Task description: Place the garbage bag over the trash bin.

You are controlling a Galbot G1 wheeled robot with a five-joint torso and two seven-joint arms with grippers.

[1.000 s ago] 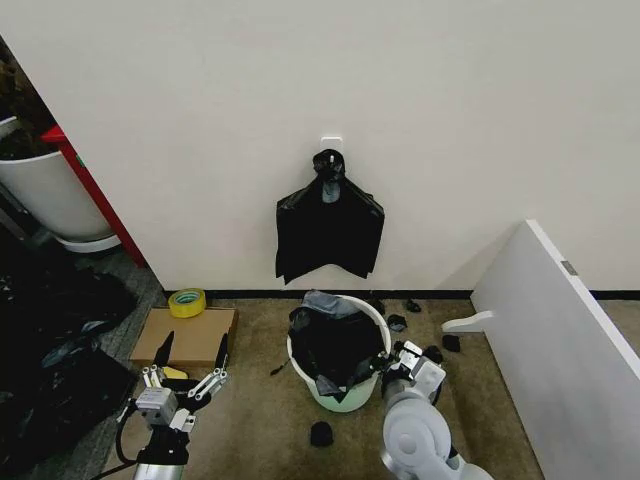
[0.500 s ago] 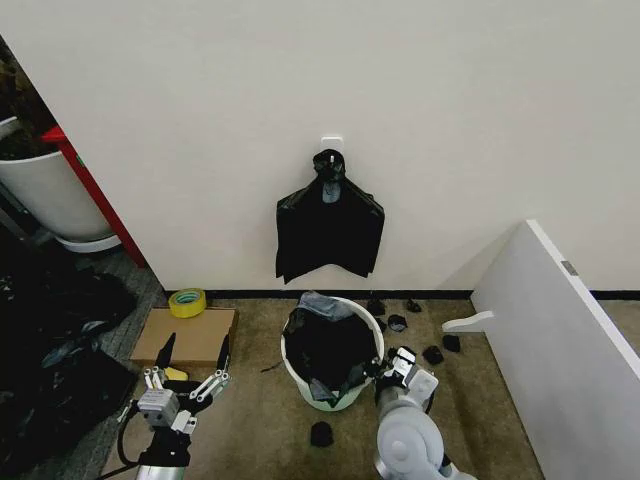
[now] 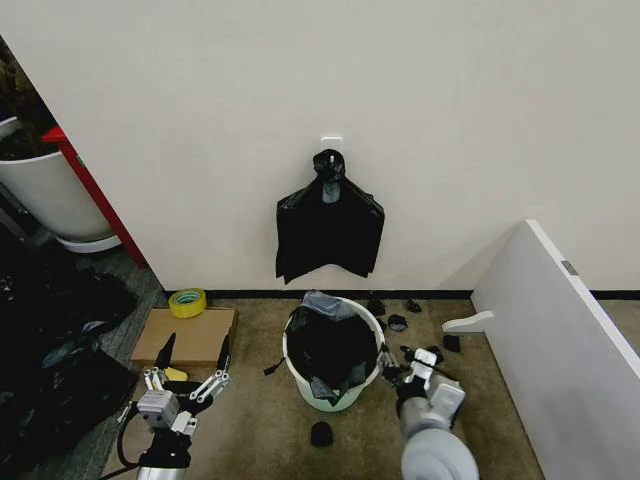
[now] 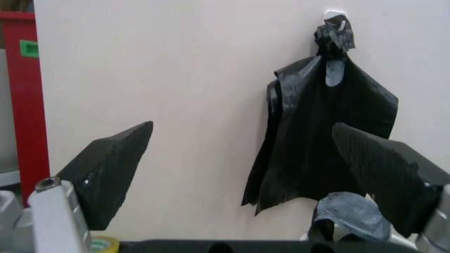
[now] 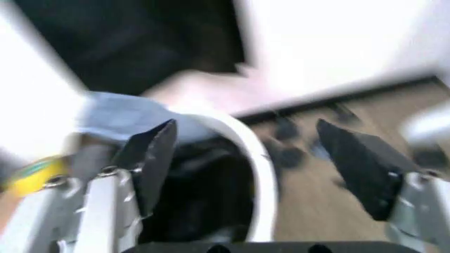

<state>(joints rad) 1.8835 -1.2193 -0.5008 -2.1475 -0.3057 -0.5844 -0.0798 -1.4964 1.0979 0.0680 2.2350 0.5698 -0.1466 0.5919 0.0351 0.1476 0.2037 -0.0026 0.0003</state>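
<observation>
The trash bin (image 3: 345, 398) is a cream-white bucket standing on the carpet by the wall. The glossy black garbage bag (image 3: 330, 345) sits inside it, with a greyish fold over the far rim and a flap hanging over the near rim. My right gripper (image 3: 402, 362) is open just right of the bin, apart from the rim. In the right wrist view, the right gripper (image 5: 245, 126) has spread fingers framing the bin rim (image 5: 258, 158) and the bag (image 5: 204, 184), holding nothing. My left gripper (image 3: 190, 385) hangs open low on the left, well away from the bin, and the left gripper (image 4: 241, 129) faces the wall.
A flat black bundle (image 3: 328, 225) hangs from a wall hook above the bin. A cardboard box (image 3: 185, 338) and a yellow tape roll (image 3: 187, 302) lie left. A white board (image 3: 560, 350) leans at the right. Black scraps (image 3: 320, 433) dot the carpet. Dark bags (image 3: 50, 350) are heaped far left.
My right arm has lifted up, away from the bin's rim. The bin has shifted slightly left. The left arm has not moved.
</observation>
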